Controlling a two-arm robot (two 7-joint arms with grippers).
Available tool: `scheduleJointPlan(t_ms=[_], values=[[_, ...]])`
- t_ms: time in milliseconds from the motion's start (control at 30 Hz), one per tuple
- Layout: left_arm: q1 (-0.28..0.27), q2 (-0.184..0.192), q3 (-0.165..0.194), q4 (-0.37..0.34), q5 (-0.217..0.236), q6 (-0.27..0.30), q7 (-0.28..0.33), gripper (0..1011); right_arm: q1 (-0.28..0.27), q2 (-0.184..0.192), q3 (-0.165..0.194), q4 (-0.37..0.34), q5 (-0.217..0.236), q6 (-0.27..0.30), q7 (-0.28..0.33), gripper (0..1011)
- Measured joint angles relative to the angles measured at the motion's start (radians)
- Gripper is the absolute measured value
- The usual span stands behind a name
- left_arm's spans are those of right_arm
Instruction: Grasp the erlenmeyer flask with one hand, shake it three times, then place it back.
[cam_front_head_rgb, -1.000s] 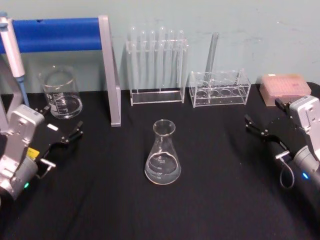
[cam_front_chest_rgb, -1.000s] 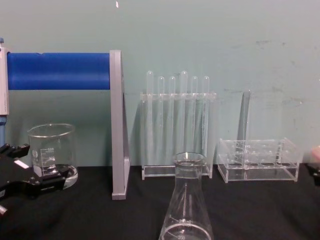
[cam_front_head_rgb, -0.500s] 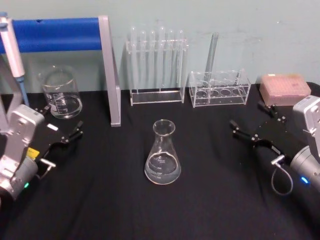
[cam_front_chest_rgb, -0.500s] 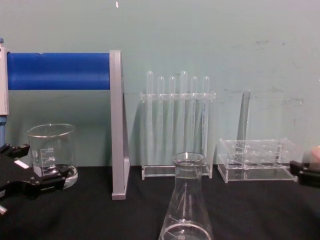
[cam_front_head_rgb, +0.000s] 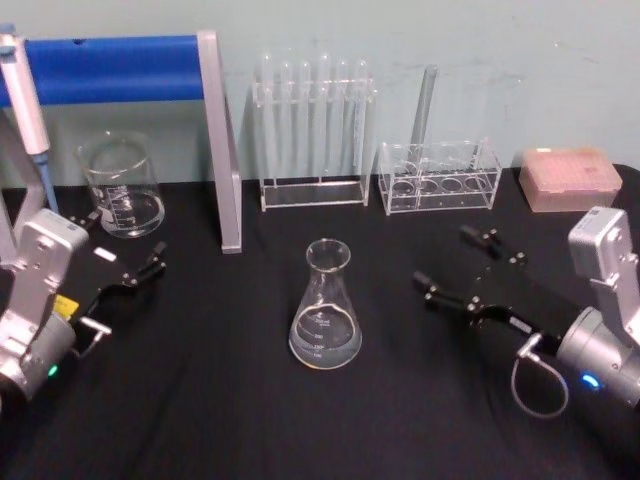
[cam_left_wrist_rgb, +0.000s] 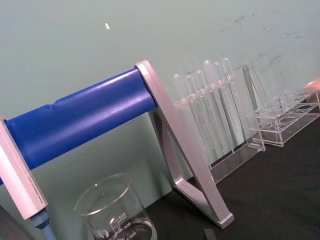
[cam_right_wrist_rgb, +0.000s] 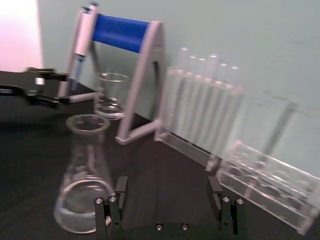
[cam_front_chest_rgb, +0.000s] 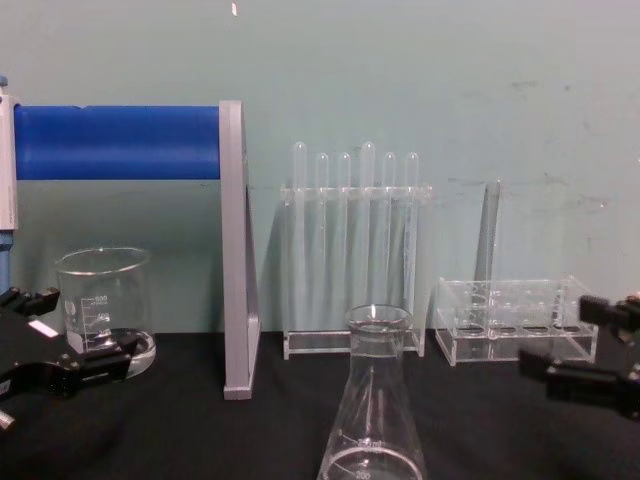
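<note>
The erlenmeyer flask (cam_front_head_rgb: 325, 310) and beaker (cam_front_head_rgb: 122, 190) are clear glossy glass; the counter (cam_front_head_rgb: 250, 420) wears matt black cloth; the test-tube rack (cam_front_head_rgb: 312, 190) is clear plastic.

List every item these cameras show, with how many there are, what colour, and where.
Erlenmeyer flask: one, clear glass, upright at the table's centre.
Beaker: one, clear glass, back left.
Stand: one, blue bar on a grey frame, back left.
Pipette: one, pale grey and blue, at the stand's left end.
Test tubes: six, clear, upright in the tube rack.
Tube rack: one, clear, back centre.
Second rack: one, clear, back right.
Tall tube: one, clear, standing in the second rack.
Box: one, pink, far back right.
Table cover: one, black.
Left gripper: black, open, near the beaker.
Right gripper: black, open, right of the flask, apart from it.
</note>
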Motion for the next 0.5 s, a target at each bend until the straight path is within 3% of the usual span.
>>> scheduleJointPlan(t_ms=[500], values=[[0.0, 0.0, 0.0, 0.0, 0.0, 0.0, 0.0, 1001, 0.036, -0.045, -0.043, 0.031, 0.032, 0.01, 0.175, 1003]])
